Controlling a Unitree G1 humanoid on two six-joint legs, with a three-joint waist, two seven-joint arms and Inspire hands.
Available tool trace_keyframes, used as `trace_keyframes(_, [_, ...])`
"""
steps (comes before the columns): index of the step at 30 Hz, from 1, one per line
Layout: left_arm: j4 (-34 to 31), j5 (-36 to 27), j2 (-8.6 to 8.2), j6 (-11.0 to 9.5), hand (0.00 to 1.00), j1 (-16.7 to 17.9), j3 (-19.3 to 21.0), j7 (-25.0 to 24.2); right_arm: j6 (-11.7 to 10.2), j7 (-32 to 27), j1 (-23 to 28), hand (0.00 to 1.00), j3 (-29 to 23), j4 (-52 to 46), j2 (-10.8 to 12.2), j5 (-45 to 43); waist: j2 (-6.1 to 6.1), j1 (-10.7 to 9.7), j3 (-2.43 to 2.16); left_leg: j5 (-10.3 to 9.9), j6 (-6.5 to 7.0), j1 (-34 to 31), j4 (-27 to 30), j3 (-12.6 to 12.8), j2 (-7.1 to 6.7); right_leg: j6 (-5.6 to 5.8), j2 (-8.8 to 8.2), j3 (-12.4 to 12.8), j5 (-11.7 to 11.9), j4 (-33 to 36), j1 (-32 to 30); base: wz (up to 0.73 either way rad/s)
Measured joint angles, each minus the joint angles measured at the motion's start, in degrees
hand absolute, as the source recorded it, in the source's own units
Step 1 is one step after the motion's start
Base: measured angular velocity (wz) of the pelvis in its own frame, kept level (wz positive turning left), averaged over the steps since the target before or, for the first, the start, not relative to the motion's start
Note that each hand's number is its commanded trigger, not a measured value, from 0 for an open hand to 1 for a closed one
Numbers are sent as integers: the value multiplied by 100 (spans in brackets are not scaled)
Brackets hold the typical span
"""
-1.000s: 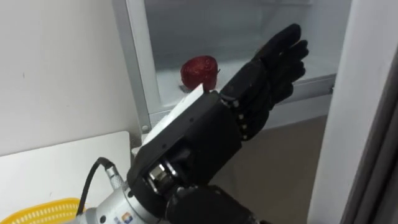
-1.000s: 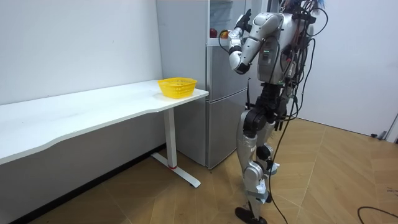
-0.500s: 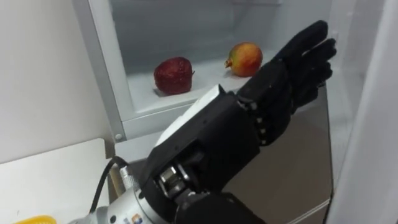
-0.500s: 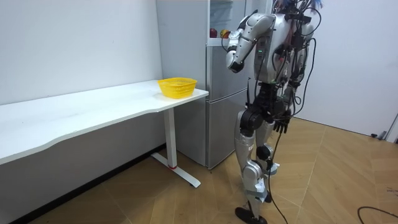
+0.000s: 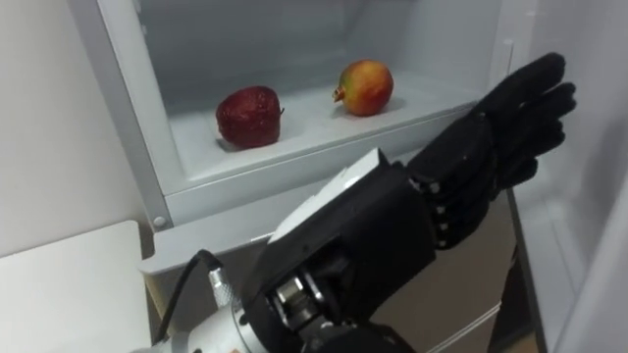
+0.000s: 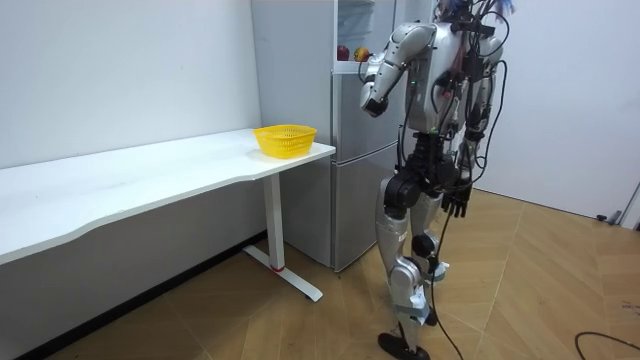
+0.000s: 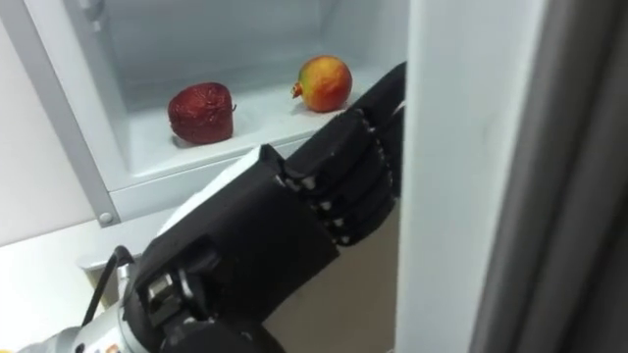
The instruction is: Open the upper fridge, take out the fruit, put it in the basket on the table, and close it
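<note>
Black left hand (image 5: 500, 127) straight-fingered near fridge shelf (image 5: 306, 124) holding dark-red fruit (image 5: 248, 116) and, seemingly, pomegranate (image 5: 365, 87); right hand (image 6: 456, 205) hangs.

2 head eyes face fridge shelf (image 5: 304, 120) closely (room camera far).

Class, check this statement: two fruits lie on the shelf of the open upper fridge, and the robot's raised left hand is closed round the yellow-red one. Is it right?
No. The dark red fruit and the yellow-red fruit lie on the shelf, but the left hand is open, fingers straight, to the right of both; the left eye view shows it.
</note>
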Motion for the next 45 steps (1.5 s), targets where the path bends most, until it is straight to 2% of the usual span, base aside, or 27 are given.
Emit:
trace_keyframes(18, [62, -4, -76, -1, 0, -98, -245, -16, -2, 50, -14, 0, 29, 46, -22, 18, 73, -27, 18, -1, 2, 9, 13, 133, -2, 11, 24, 134, 11, 15, -39, -3])
trace_keyframes(23, [124, -117, -71, -1, 0, -406, -432, -8, -5, 46, -64, 0, 41, 37, -34, 62, 72, -33, 19, -2, 2, 6, 4, 141, -6, 13, 24, 154, 12, 7, -67, -1])
trace_keyframes(28, [165, -228, -69, -1, 0, -530, -542, -8, -18, 44, -108, 0, 83, 31, -35, 178, 77, -42, 15, -2, 3, 9, 7, 152, -6, 13, 53, 256, 12, 9, -80, -10])
trace_keyframes(37, [247, -410, -45, -1, 0, -539, -544, -6, -92, 74, -191, 0, 26, 80, -112, 254, 69, -324, 22, -2, 3, 67, -4, 305, 21, -6, 90, 314, 25, 0, -47, -5])
trace_keyframes(45, [275, -409, -47, -1, 0, -540, -539, 5, -113, 183, -189, 0, 9, 362, -160, 244, 67, -449, 23, -2, 3, 74, -1, 463, 19, -3, 101, 375, 27, 11, -66, -1])
